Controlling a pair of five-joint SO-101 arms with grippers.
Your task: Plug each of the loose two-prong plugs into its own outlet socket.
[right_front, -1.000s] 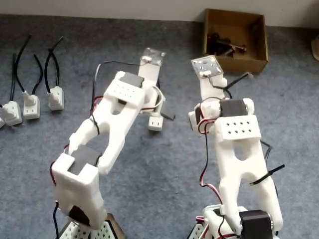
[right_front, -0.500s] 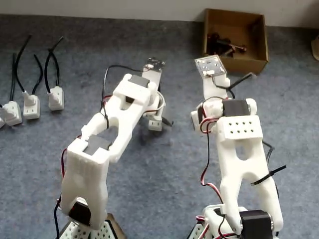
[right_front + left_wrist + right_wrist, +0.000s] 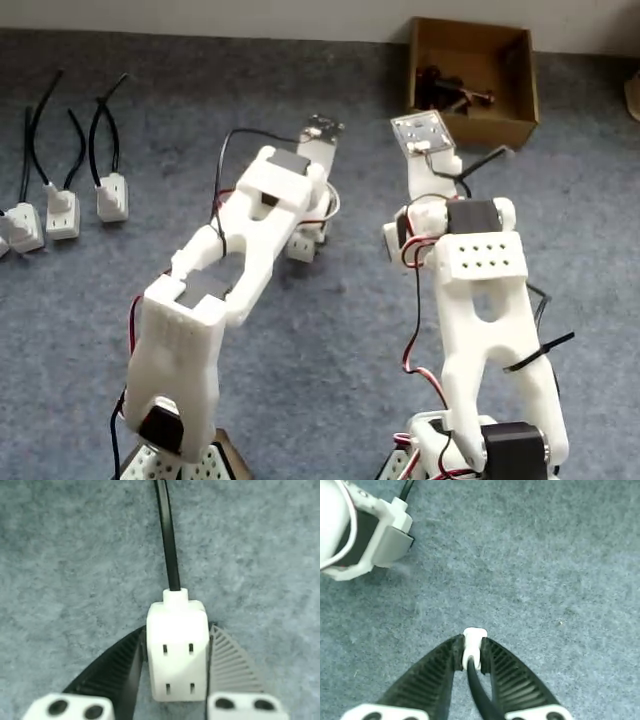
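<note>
the left pincer (image 3: pixel 177 632) has come down, clamping the socket (image 3: pixel 177 660), cord end pointing away; right pincer (image 3: pixel 473 644) grips a plug (image 3: pixel 474 634).

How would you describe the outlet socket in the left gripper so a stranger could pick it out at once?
On the grey carpeted table, find the left gripper near the middle. Between its fingers sits a white outlet socket with a black cord. Unlike the similar sockets at the table's left edge, it alone is gripped.

left pincer (image 3: pixel 177 632) clamped, right pincer (image 3: pixel 472 641) seemingly clamped
</note>
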